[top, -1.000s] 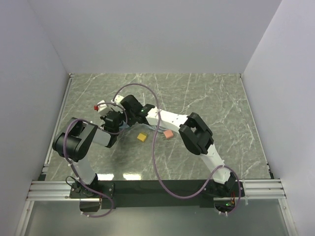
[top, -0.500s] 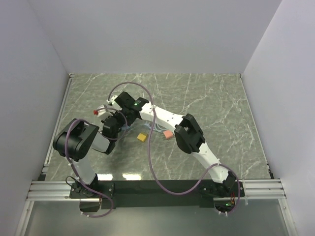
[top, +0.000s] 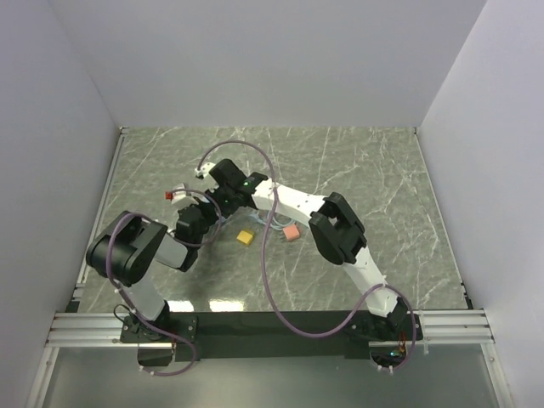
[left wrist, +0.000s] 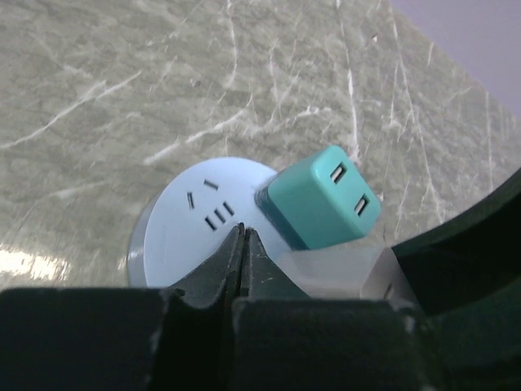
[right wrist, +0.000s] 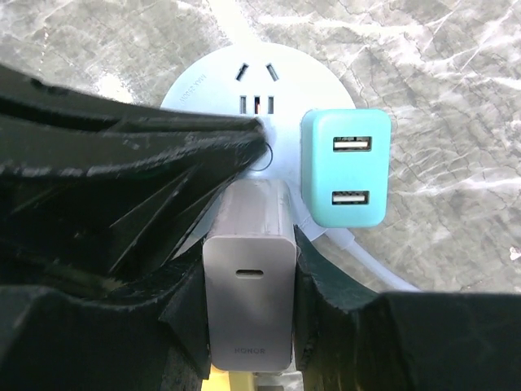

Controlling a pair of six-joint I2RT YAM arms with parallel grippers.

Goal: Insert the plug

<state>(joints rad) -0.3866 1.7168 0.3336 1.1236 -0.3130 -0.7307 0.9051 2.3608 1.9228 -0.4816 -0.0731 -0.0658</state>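
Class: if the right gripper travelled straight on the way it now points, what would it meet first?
Probably the round blue socket hub: the grey charger held in the right gripper heads for its face, beside the teal charger. Depth is unclear.

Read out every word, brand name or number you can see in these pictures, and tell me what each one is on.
"HONOR": low on the face of the grey rectangular plastic charger.
Tiny print on the rim of the pale blue round plastic socket hub: too small to read.
Teal cube-shaped plastic USB adapter: no text, only two ports.
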